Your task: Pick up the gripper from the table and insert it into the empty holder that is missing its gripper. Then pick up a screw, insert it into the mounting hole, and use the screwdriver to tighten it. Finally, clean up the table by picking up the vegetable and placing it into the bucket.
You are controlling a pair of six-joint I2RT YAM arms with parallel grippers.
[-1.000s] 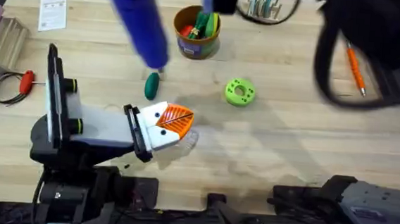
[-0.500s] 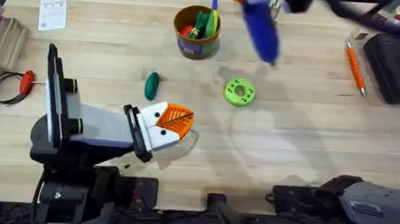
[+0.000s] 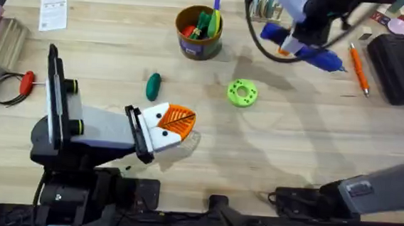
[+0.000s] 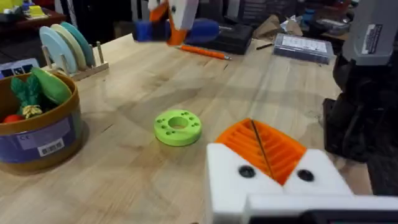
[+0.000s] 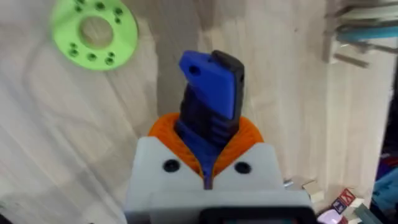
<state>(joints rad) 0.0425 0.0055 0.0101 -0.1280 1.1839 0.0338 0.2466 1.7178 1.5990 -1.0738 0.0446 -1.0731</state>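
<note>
Blue screwdriver (image 3: pixel 305 50) is sitting clamped between the right gripper's (image 5: pixel 208 165) orange pads; it wants laying down gently, clear of the green disc (image 3: pixel 242 93), before releasing.

The left gripper's (image 3: pixel 176 125) jaws are sitting closed, holding nothing.

Lime-green disc (image 3: pixel 242 93) flat mid-bench (image 3: pixel 277 154). Orange-handled tool (image 3: pixel 359 70) well right of disc, black case (image 3: pixel 403 67) just beyond it. White paper card (image 3: pixel 53 12) and red-handled tool (image 3: pixel 27 82) far left of disc.

Letters on small blocks, barcode label on the bucket.
</note>
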